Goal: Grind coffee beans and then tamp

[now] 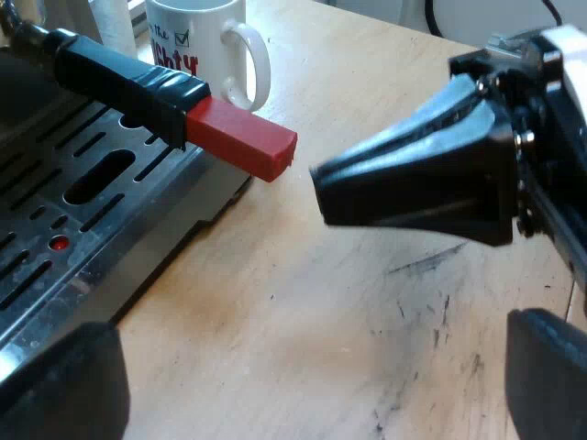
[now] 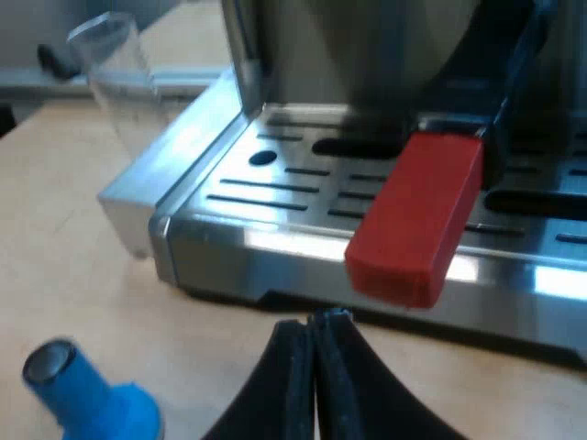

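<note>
- Facing the red end [image 2: 417,220] of the handle [image 1: 119,78], the right end effector [image 2: 314,323] has its two fingers pressed together and clamped on nothing. The tips sit just short of the red block, apart from it.
- The left end effector [image 1: 307,367] has its fingers wide apart and empty. It hovers over the desk [image 1: 367,302], just beside the drip tray [image 1: 83,192].
- The holder's handle projects over the drip tray of the espresso machine [image 2: 229,247]. Its metal end is hidden, so its seating cannot be confirmed.
- Step in hand, as judged: taking the handle. Spread the right fingers before advancing, and centre them on the dark grip behind the red block, square to its axis. Fingers held together would only push it.
- The blue tamper [image 2: 87,394] stands on the desk near the right end effector, well apart from the handle. Tamping is not yet begun.
- The measuring glass [image 2: 115,73] stands beside the machine's corner, and the mug [image 1: 206,46] stands beyond the handle.
- The desk is pale wood with dark scuff marks and a faint brown stain. A pale wall [image 1: 367,11] lies beyond its edge.
</note>
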{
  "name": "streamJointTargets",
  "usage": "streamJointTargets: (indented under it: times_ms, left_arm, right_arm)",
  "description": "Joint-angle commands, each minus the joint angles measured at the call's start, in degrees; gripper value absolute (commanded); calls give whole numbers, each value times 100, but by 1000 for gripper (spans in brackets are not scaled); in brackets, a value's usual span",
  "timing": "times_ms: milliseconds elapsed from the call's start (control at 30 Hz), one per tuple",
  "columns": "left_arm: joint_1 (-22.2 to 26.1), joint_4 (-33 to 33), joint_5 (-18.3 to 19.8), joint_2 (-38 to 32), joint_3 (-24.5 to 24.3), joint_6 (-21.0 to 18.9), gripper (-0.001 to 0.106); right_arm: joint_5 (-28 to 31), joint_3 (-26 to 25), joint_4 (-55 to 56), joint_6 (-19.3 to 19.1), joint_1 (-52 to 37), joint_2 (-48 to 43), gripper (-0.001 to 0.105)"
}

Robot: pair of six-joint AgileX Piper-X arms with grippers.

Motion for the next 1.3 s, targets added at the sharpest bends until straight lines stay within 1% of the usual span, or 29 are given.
streamJointTargets:
  times_ms: [33, 500, 733, 1067, 1300]
  left_arm:
    - [-31, -94, 69, 16, -9, 15, 84]
    - [-31, -94, 69, 16, -9, 15, 84]
    - [-31, -94, 69, 16, -9, -17, 84]
    - [-31, -94, 69, 16, -9, -17, 84]
    - [-31, -94, 69, 16, -9, -17, 84]
  right_arm:
    - [314, -5, -137, -33, 9, -21, 2]
    - [382, -5, -5, -33, -8, -21, 2]
    - [752, -5, -5, -33, -8, -21, 2]
    - [702, -5, -94, -33, -171, -21, 2]
    - [684, -5, 0, -33, -24, -21, 2]
